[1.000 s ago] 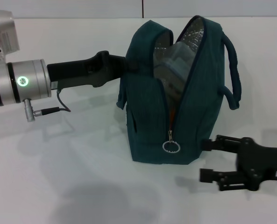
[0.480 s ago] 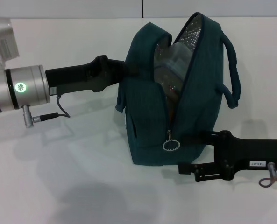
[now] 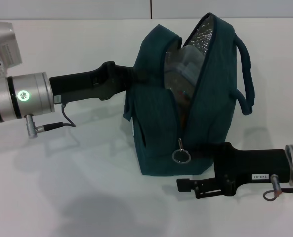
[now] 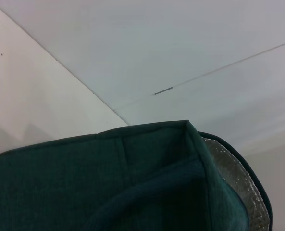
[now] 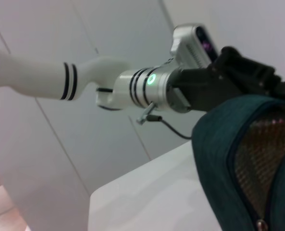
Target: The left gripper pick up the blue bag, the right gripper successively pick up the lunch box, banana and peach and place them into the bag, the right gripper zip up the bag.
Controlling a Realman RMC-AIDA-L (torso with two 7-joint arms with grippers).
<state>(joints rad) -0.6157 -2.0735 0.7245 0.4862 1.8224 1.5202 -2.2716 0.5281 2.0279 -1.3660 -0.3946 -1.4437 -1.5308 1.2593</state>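
Observation:
The blue bag (image 3: 156, 118) stands upright on the white table, its front zipper open from the top down to the ring pull (image 3: 181, 156). The clear lunch box (image 3: 183, 66) shows inside against the silver lining. The banana and peach are hidden. My left gripper (image 3: 132, 74) is at the bag's upper left side, shut on its handle there; the bag fills the lower part of the left wrist view (image 4: 132, 183). My right gripper (image 3: 184, 169) is low at the bag's front base, open, with its upper finger just beside the ring pull. The bag's edge shows in the right wrist view (image 5: 219, 159).
The white table (image 3: 77, 187) stretches around the bag. The bag's other handle (image 3: 245, 79) hangs free on its right side. A cable loops below my left wrist (image 3: 62, 121). My left arm shows in the right wrist view (image 5: 147, 86).
My right gripper has moved left along the table, from beside the bag's right base to its front, reaching the ring pull. The bag and left arm barely moved.

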